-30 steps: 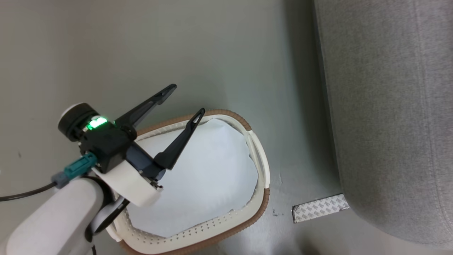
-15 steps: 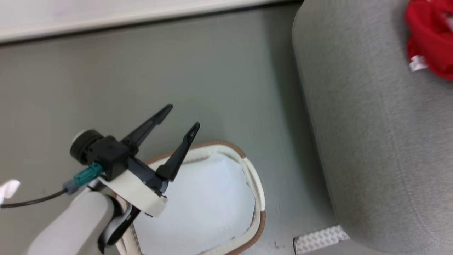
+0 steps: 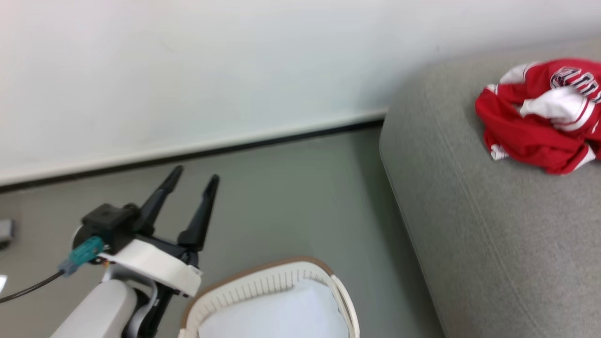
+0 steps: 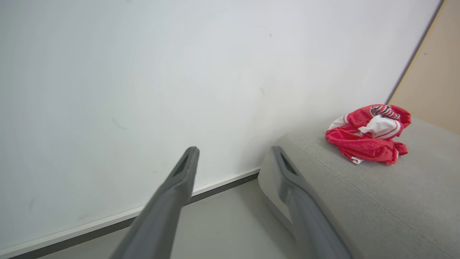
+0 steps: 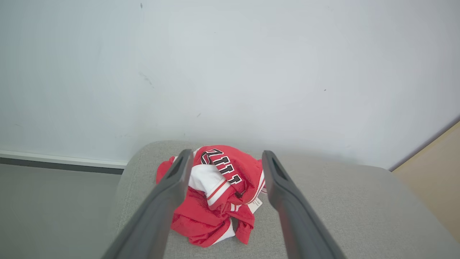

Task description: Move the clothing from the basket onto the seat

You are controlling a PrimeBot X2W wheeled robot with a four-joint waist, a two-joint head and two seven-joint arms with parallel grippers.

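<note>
Change: the head camera has tipped upward since a second ago. The wall and its skirting now show above the floor, and the clothing, out of frame back then, is in sight.
Left arm then and now: its fingers crossed the basket rim in the earlier head view; now they stand clear of it.
Clothing: a red jersey crumpled into a heap on top of the seat, near the rounded end next to the wall. White trim and black-and-white letters face up, and a small white label pokes out at one side.
Seat: grey fabric, to the right of the basket in the head view, with a strip of bare floor between them.
Basket: on the floor at the bottom edge of the head view, far end showing, with a pale cloth lying inside.
Left gripper: jaws spread with nothing between them, over the floor to the left of and beyond the basket. Its fingers point toward the wall, well apart from the clothing.
Right gripper: jaws spread wide, pinching nothing — the heap lies just beyond the fingers, framed between them in the right wrist view. Whether a finger brushes the cloth cannot be told.
</note>
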